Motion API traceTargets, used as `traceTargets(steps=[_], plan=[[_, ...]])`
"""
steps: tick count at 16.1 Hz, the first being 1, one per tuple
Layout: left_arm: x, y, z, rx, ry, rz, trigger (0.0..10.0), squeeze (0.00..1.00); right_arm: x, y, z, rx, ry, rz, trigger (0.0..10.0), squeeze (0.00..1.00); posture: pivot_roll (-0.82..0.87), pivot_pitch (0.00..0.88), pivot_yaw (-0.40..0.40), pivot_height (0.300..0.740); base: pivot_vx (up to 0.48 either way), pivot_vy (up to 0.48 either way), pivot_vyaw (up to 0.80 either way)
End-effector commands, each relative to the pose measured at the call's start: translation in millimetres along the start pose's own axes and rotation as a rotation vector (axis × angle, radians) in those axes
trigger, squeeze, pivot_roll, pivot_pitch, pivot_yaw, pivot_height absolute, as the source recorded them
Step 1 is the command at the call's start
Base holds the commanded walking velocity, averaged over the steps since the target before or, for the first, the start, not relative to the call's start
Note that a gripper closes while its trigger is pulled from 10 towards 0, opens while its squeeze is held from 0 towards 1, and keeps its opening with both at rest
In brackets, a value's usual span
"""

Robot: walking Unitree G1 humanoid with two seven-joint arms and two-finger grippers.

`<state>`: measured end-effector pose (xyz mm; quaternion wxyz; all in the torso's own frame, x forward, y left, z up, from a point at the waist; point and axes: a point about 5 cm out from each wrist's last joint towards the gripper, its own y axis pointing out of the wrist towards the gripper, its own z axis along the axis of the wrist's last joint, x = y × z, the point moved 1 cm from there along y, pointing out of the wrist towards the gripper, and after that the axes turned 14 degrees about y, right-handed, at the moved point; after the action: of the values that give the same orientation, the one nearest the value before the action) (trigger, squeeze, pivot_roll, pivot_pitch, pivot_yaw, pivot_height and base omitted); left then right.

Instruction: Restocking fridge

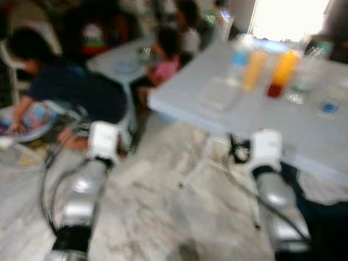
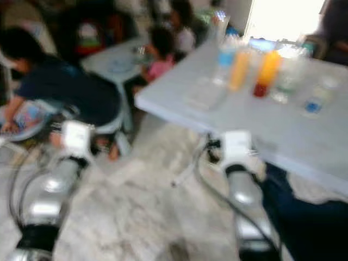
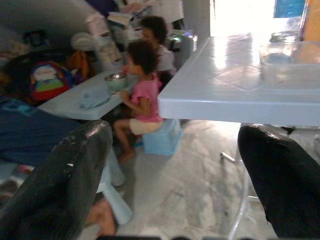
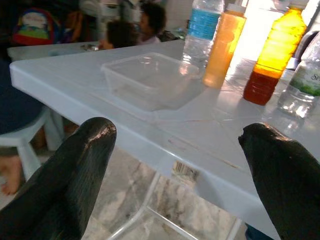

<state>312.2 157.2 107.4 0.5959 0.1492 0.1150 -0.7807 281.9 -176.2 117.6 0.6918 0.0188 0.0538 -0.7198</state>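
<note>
A pale blue plastic table (image 4: 150, 130) with a smooth, tile-patterned top stands on thin white metal legs over a grey marble floor (image 1: 157, 206). On the top I count one clear plastic box (image 4: 150, 80), shallow and rectangular with rounded corners, and behind it five bottles in a loose row. The first is a clear water bottle (image 4: 202, 30) with a blue label. Just beside it stands a tall bottle of cloudy orange juice (image 4: 224, 47). The third bottle (image 4: 272, 57) is ribbed plastic, with yellow liquid above and dark red at the bottom. The fourth is a clear bottle (image 4: 302, 85) with a green label, at the edge of the right wrist view.

The right gripper (image 4: 175, 175) is held low in front of the table edge, its two glossy black fingers spread wide apart and holding nothing. The left gripper (image 3: 175, 185) is also spread wide and empty, with rough black fingers (image 3: 65, 180), near the table's corner. Both silver arms with white wrists reach forward in the blurred head views.

Farther back, a small child in a pink shirt (image 3: 142, 92) sits on a light blue stool (image 3: 162, 137) at a second, lower table (image 3: 75, 105). Another child (image 3: 155, 35) sits behind. A person in a dark blue shirt (image 1: 70, 87) bends down toward the floor on the left.
</note>
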Motion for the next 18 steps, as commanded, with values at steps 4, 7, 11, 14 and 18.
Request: traceTargets(steps=[4, 7, 11, 14, 18], plan=[[-11.9, 0.3, 3.6, 0.014, 0.030, 0.033, 10.0, 0.00, -7.3, 3.8, 8.8, 0.055, 0.029, 0.010, 10.0, 0.00, -0.01, 0.000, 0.010, 0.740, 0.320, 0.357, 0.00], [-8.3, -0.7, 5.8, 0.026, 0.030, 0.011, 10.0, 0.00, -6.6, 5.3, 8.0, 0.041, 0.060, -0.003, 10.0, 0.00, -0.01, 0.000, 0.009, 0.740, 0.451, 0.000, -0.53], [-8.0, -2.7, 2.8, 0.020, 0.028, 0.006, 10.0, 0.00, -10.6, 4.9, 7.7, 0.044, 0.068, 0.015, 10.0, 0.00, -0.01, 0.000, 0.008, 0.740, 0.462, 0.000, -0.80], [-8.2, -2.1, 4.1, 0.025, 0.028, 0.007, 10.0, 0.00, -15.7, 6.3, 11.5, 0.066, 0.038, 0.052, 10.0, 0.00, -0.01, 0.000, 0.007, 0.740, 0.464, 0.000, -0.80], [-10.8, -2.7, 3.4, 0.027, 0.028, 0.010, 10.0, 0.00, -20.0, 5.5, 12.8, 0.080, 0.048, 0.074, 10.0, 0.00, -0.01, 0.000, 0.005, 0.740, 0.328, 0.000, -0.73]])
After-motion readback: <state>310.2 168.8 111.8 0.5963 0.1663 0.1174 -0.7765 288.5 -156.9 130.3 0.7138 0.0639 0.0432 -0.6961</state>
